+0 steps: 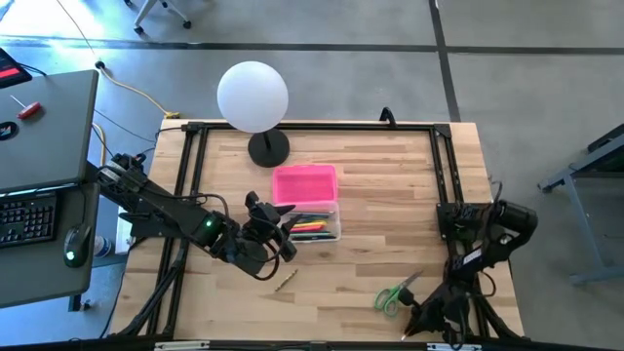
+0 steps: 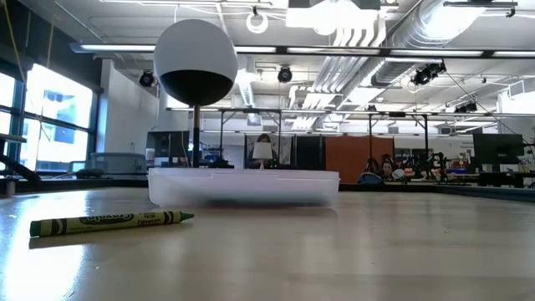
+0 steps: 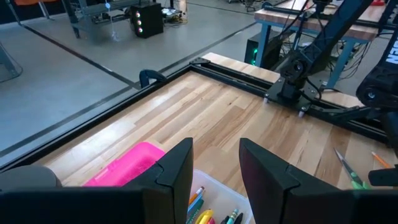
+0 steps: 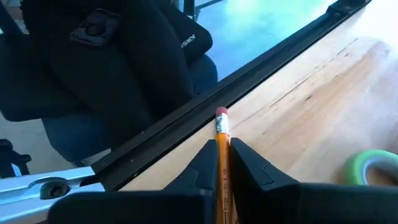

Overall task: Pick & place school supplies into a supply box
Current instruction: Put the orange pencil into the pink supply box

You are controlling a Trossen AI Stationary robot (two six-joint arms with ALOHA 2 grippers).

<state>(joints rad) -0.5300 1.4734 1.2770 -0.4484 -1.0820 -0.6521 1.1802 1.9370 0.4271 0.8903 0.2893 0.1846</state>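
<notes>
From above, the clear supply box (image 1: 314, 222) with its pink lid (image 1: 304, 184) open sits mid-table (image 1: 370, 205), several pencils and pens (image 1: 310, 227) already inside; the left pincer (image 1: 281, 230) hovers released at its edge, while green-handled scissors (image 1: 394, 293) and a small crayon (image 1: 285, 281) lie outside. The low view shows a green crayon (image 2: 111, 221) lying before the box. The left wrist view confirms parted fingers over the contents. The right wrist view shows the right pincer (image 4: 222, 163) clenched on an orange pencil (image 4: 221, 149). Roughly half remains, I judge.
</notes>
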